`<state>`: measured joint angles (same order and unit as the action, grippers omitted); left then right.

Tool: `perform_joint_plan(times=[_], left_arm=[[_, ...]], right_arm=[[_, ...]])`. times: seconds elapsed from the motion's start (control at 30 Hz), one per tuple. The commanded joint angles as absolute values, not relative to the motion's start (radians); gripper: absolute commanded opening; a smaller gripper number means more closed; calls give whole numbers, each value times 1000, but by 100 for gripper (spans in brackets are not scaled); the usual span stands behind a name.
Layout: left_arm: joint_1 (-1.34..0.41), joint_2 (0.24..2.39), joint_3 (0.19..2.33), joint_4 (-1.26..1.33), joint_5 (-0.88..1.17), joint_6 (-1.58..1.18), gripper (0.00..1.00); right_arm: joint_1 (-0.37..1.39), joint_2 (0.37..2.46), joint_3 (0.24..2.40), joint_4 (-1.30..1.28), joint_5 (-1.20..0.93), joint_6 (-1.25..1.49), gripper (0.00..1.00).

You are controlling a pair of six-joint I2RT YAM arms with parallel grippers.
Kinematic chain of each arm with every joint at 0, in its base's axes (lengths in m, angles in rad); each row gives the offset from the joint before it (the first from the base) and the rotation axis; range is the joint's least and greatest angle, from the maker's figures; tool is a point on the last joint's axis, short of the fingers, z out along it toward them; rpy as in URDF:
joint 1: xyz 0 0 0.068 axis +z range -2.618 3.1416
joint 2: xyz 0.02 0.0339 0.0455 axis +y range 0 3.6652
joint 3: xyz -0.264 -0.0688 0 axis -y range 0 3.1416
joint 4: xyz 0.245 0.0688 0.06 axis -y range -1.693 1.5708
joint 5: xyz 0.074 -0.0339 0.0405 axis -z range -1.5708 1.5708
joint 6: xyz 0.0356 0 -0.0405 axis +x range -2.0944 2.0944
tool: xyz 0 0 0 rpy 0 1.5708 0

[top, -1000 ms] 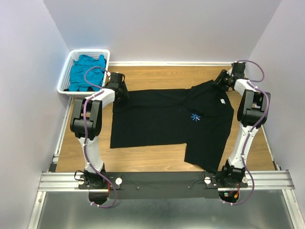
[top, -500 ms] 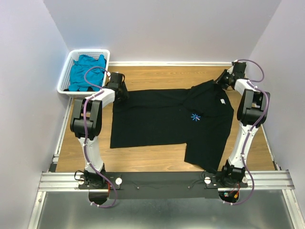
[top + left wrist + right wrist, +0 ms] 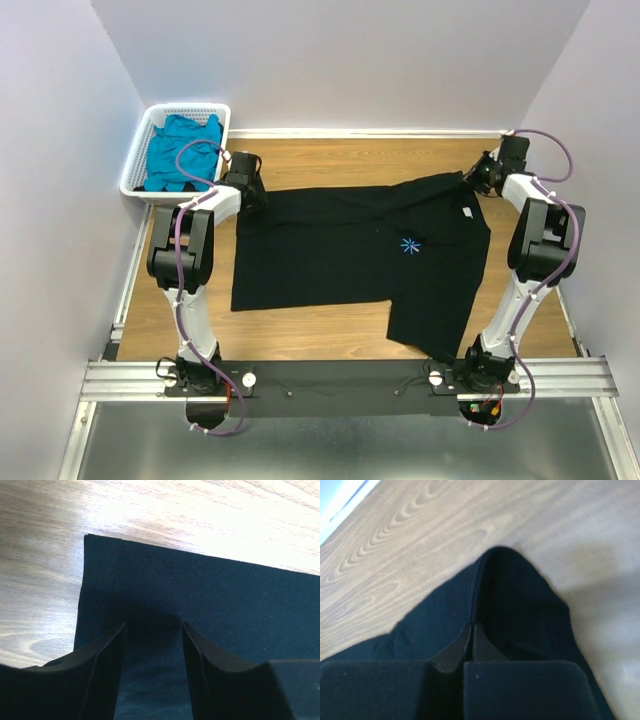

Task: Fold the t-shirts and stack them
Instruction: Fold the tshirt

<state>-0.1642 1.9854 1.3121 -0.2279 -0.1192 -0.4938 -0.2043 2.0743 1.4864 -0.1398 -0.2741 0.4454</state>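
A black t-shirt (image 3: 330,245) with a small light-blue starburst lies spread on the wooden table, its right part folded over at an angle. My left gripper (image 3: 254,197) is at the shirt's far left corner. In the left wrist view it (image 3: 154,626) is open, with the fingers down on the hemmed black cloth (image 3: 210,590). My right gripper (image 3: 472,176) is at the far right corner. Seen from the right wrist, it (image 3: 471,626) is shut on a ridge of the black cloth (image 3: 515,590). A teal t-shirt (image 3: 180,150) lies crumpled in the basket.
A white slotted basket (image 3: 190,107) stands at the far left corner of the table, close behind the left arm. Bare wood (image 3: 330,155) runs along the back by the wall, and a strip (image 3: 300,330) lies in front of the shirt.
My right gripper has shut on the shirt's far right corner and moved out to the right, drawing that corner with it. The left arm has stayed in place.
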Motion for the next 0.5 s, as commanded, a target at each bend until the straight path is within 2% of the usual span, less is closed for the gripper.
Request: perform_joint_plan(times=[0.0,0.2,0.47], left_arm=[[-149,2002,1272,-330,-144,-491,56],[-147,2002,1269,-327,-137,-494,56],[-146,1994,1261,-322,-130,-494,56]], right_arm=[[-224,1990,1398,-133,-177,462,1],[-255,1951,1307,-133,-160,486,1],[-262,2031,1319,-133,-178,482,1]])
